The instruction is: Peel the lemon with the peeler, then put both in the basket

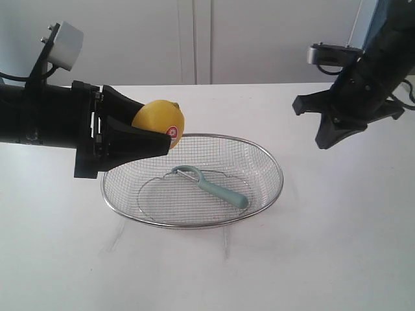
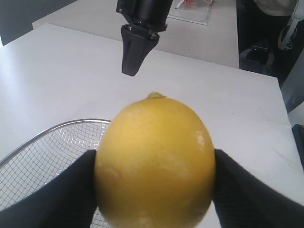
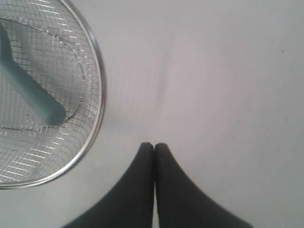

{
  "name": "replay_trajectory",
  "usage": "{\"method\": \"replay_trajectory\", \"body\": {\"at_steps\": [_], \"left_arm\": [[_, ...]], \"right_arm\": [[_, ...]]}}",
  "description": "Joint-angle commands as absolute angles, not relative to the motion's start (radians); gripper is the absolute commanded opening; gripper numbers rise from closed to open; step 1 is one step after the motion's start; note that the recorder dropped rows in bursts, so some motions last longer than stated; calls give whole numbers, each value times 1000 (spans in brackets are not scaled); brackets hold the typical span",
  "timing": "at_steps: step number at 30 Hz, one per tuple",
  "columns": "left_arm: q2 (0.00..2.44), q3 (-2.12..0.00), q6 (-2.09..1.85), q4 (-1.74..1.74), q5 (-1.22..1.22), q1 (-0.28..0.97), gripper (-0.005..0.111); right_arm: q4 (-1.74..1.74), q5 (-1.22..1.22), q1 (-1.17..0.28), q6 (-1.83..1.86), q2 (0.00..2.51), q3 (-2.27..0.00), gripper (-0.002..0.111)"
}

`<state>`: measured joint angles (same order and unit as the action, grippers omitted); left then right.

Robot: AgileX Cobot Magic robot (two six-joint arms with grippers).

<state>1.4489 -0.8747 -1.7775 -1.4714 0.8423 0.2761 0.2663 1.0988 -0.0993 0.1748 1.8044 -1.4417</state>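
**Lemon Held Over the Basket, Peeler Already Inside**

The left gripper (image 1: pixel 155 128) stood wide, its two black fingers (image 2: pixel 71 194) pressed against opposite sides of the lemon (image 1: pixel 157 118) and carrying it clear of the table (image 1: pixel 331 253). The lemon hung above the basket's left end, over or just inside the rim; which, the views did not settle. Its red-and-white sticker (image 1: pixel 174 131) faced the table's near edge, and the small nub at its tip pointed away from the gripper's palm. What showed of its skin was plain yellow.

The basket (image 1: pixel 281 173) sat about midway across the table, between the near and far edges, its long axis running left to right. The peeler (image 1: pixel 211 186) lay on the mesh floor inside it, slanted: the loop head with the blade lay toward the far left of the basket, and the thick teal handle ran toward the near right, ending close to the basket wall.

The right gripper (image 1: pixel 323 145) was shut, its fingertips (image 3: pixel 146 149) pressed together with nothing between them. It hung in the air, pointing down over bare tabletop off the basket's right end, apart from the rim and nearer the table's right edge. In its own wrist view the handle end of the peeler and a curve of the rim showed to one side.
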Motion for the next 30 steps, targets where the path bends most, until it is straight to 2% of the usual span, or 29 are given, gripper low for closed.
{"method": "replay_trajectory", "body": {"at_steps": [1, 8, 30], "left_arm": [[1444, -869, -1784, -1502, 871, 281, 0], [1444, -869, -1784, -1502, 871, 281, 0], [1444, -869, -1784, -1502, 865, 281, 0]], "right_arm": [[257, 1137, -26, 157, 1792, -1442, 0], [235, 1146, 41, 127, 1792, -1442, 0], [230, 1154, 41, 127, 1792, -1442, 0]]}}
